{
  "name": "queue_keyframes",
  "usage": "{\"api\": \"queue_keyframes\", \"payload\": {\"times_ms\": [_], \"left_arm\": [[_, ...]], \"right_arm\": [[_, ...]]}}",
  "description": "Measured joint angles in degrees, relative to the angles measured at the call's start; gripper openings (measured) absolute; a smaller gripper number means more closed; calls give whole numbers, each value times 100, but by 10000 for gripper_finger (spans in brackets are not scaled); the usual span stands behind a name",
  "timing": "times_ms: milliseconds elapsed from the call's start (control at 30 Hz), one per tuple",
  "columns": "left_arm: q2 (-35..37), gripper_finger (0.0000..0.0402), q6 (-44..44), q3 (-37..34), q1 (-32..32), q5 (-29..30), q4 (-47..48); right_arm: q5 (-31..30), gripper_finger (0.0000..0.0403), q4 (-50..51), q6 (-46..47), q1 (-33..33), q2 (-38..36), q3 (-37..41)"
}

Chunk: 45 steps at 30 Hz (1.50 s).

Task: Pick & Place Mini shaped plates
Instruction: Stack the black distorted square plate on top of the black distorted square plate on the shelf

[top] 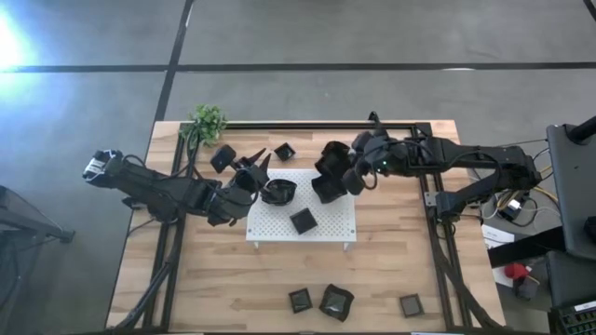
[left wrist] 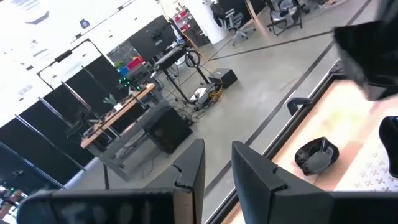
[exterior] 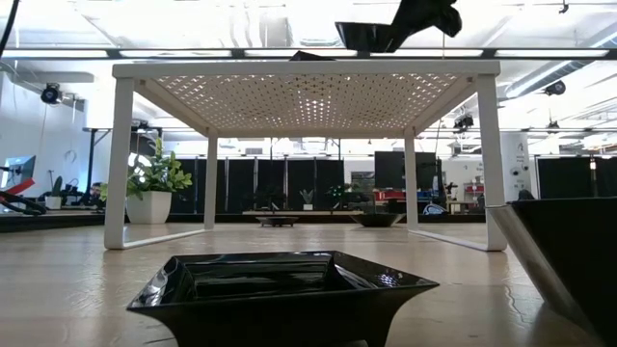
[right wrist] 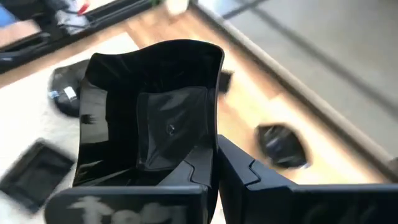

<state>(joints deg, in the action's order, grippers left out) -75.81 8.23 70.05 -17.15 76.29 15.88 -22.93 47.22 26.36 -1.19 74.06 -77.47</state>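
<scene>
The right gripper (right wrist: 214, 165) clenches a square black dish (right wrist: 149, 115) by its rim; the left gripper (left wrist: 217, 168) stands released, holding nothing between its jaws.

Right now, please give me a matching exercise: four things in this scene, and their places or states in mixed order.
1 small green plant
2 small black square plate
3 black glossy deep plate
4 left gripper

A held by the right gripper, jaws shut
B jaws open, empty
C lying on the white perforated board
D at a wooden table corner

Pairs: 1-D, 2-C, 3-A, 4-B
</scene>
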Motion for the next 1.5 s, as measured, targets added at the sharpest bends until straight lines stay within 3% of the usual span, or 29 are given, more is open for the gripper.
{"api": "queue_keyframes", "payload": {"times_ms": [233,467,633,733,1500], "left_arm": [[0,78,13,1,0,-15,0],[0,78,120,2,-17,-42,0],[14,78,164,2,-22,-655,1],[22,78,170,2,-24,-987,0],[55,78,214,2,-59,-1001,52]], "right_arm": [[126,8,61,1412,57,4,45],[760,8,101,2946,55,30,247],[931,8,221,3656,79,120,391],[935,8,148,3801,81,266,402],[993,21,144,3807,81,479,441]]}}
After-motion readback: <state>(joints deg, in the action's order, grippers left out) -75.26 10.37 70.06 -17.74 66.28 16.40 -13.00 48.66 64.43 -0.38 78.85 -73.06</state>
